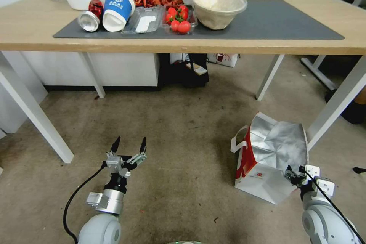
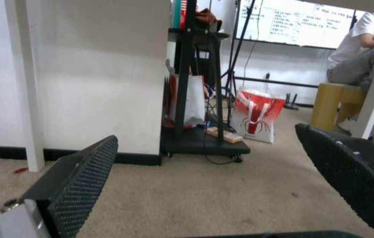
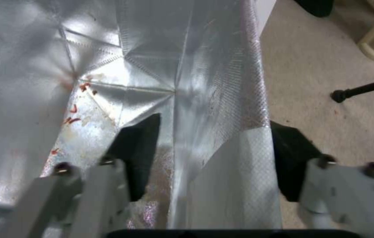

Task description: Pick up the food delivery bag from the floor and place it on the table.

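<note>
The food delivery bag (image 1: pixel 267 160) stands on the floor (image 1: pixel 171 122) at my right, red and white, its top open and the silver foil lining (image 3: pixel 152 66) showing. My right gripper (image 1: pixel 295 175) is at the bag's near rim. It is open (image 3: pixel 215 124), with one finger inside against the foil and the other outside, so the bag's wall runs between them. My left gripper (image 1: pixel 129 145) hangs open above bare floor at the left (image 2: pixel 205 134), holding nothing. The table (image 1: pixel 38 26) with its dark grey mat (image 1: pixel 286 19) stretches across in front of me.
The mat's left half holds a white bowl (image 1: pixel 218 7), a blue-and-white cup (image 1: pixel 118 7), a can (image 1: pixel 90 16), cherry tomatoes (image 1: pixel 178 18) and a plastic tray. A white slanted table leg (image 1: pixel 335 103) stands just right of the bag. A black cart (image 2: pixel 200 138) sits under the table.
</note>
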Robot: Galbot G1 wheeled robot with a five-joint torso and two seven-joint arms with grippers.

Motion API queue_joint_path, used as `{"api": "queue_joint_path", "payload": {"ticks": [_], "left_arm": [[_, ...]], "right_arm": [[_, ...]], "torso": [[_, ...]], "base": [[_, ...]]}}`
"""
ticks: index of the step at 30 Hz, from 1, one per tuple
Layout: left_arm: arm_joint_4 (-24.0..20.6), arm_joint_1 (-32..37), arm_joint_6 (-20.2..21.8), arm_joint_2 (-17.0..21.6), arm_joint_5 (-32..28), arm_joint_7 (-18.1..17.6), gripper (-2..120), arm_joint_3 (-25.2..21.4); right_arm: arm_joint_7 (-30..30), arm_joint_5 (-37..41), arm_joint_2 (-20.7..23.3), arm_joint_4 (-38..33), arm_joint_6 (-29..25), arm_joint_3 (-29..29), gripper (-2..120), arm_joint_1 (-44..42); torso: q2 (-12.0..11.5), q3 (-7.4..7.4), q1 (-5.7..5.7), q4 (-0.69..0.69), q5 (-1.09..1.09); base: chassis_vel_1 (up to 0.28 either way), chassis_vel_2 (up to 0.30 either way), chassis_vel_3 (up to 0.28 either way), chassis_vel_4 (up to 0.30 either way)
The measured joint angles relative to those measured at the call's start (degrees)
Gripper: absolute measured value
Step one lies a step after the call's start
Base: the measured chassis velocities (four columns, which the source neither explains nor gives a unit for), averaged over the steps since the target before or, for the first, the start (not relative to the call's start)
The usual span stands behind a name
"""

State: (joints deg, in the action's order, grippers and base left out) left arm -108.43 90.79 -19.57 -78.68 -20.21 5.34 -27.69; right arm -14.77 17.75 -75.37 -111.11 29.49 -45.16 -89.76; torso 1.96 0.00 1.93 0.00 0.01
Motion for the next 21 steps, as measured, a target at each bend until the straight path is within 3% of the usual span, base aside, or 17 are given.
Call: {"api": "queue_joint_path", "payload": {"ticks": [6,11,13,21], "left_arm": [[-0.09,-0.12,0.18,0.04,-0.2,-0.02,100,-0.04],[-0.1,-0.13,0.19,0.04,-0.28,0.0,100,-0.07],[-0.17,-0.09,0.21,0.03,-0.34,0.02,100,-0.09],[-0.38,-0.1,0.28,0.05,-0.54,0.03,100,-0.23]], "right_arm": [[0.23,-0.05,-0.16,-0.1,0.0,-0.09,27,-0.07],[0.37,-0.06,-0.3,-0.01,-0.12,-0.1,15,-0.26],[0.54,-0.09,-0.36,0.12,-0.39,-0.15,3,-0.42],[2.84,-0.1,-0.21,-0.45,-1.48,-0.37,0,-1.09]], "torso": [[0.0,0.0,0.0,0.0,-0.01],[0.0,0.0,0.0,0.0,-0.01],[0.0,0.0,0.0,0.0,-0.01],[0.01,0.0,0.0,0.0,0.0]], "base": [[0.0,0.0,0.0,0.0],[0.0,0.0,0.0,0.0],[0.0,0.0,0.0,0.0],[0.0,0.0,0.0,0.0]]}}
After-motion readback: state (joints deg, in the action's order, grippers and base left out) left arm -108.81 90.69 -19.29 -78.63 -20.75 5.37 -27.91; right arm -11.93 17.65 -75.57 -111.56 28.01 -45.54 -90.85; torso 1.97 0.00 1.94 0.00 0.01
